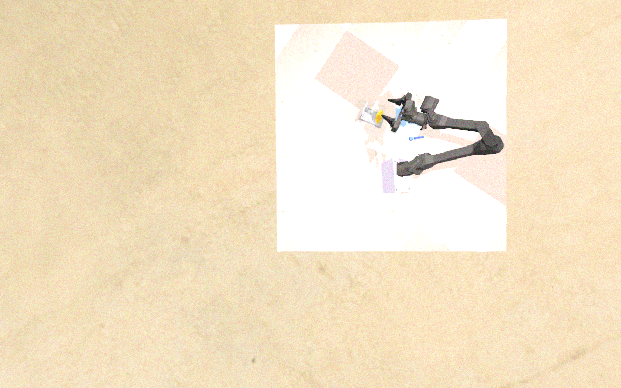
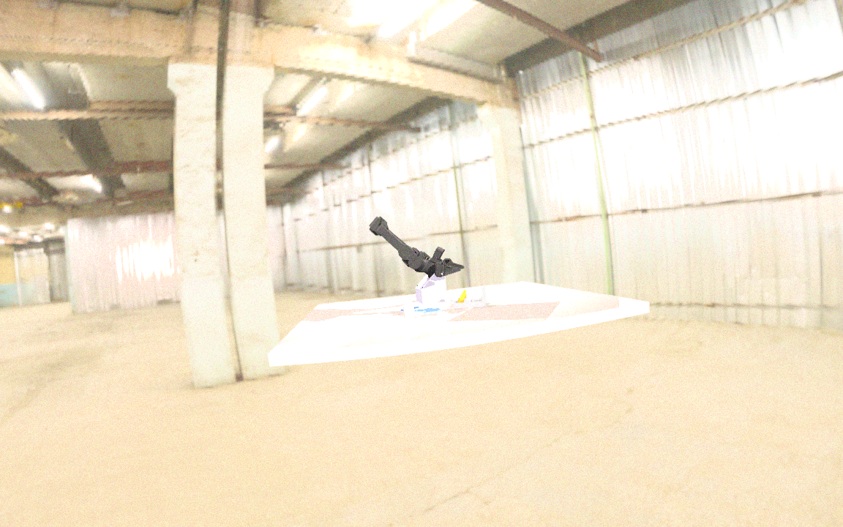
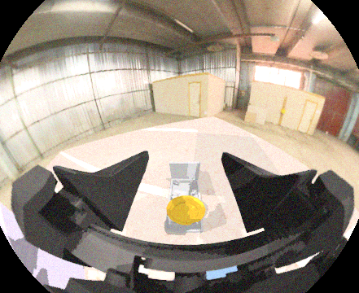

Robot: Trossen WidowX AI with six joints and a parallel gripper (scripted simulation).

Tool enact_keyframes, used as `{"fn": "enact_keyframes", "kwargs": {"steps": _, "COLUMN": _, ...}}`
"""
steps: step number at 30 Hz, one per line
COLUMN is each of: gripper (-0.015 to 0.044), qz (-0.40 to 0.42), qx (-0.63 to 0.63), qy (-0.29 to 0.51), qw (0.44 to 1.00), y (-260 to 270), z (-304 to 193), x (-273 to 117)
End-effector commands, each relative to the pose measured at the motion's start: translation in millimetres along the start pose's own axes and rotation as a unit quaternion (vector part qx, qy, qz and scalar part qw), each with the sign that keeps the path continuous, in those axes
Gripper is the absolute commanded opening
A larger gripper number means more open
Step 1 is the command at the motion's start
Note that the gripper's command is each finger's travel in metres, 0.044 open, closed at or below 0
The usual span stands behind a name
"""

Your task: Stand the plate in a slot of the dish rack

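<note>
The yellow plate (image 1: pixel 379 116) (image 2: pixel 462 296) (image 3: pixel 186 210) stands on edge at the near part of the grey dish rack (image 1: pixel 372 124) (image 3: pixel 184 171), leaning rather than fully vertical. The rack's tall, pale back panel rises beyond it in the wrist view. Which slot holds the plate's lower edge, and how it sits between the rails, is hidden. My black gripper (image 1: pixel 385 108) (image 2: pixel 462 267) (image 3: pixel 186 153) is wide open and empty. It is raised above and back from the plate, with a visible gap in the exterior view.
A light blue flat item (image 1: pixel 403 123) (image 2: pixel 429 309) lies partly under my forearm. A small dark-blue utensil (image 1: pixel 417 138) lies beside it. The pale purple base block (image 1: pixel 387 175) stands under the arm's shoulder. Patches of light and shadow cross the white table (image 1: pixel 327 216).
</note>
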State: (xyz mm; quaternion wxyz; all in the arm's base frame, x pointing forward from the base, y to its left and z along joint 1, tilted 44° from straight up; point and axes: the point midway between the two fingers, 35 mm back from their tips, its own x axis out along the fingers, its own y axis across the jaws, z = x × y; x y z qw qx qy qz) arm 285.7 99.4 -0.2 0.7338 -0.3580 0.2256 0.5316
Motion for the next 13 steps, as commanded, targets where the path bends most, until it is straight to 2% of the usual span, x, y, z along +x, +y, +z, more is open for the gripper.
{"fn": "enact_keyframes", "kwargs": {"steps": 1, "gripper": 0.04, "qz": 0.011, "qx": 0.039, "qy": 0.024, "qw": 0.999, "y": 1, "z": 4, "x": 1}}
{"fn": "enact_keyframes", "kwargs": {"steps": 13, "gripper": 0.04, "qz": 0.051, "qx": 0.194, "qy": 0.144, "qw": 0.969, "y": 18, "z": 3, "x": 4}}
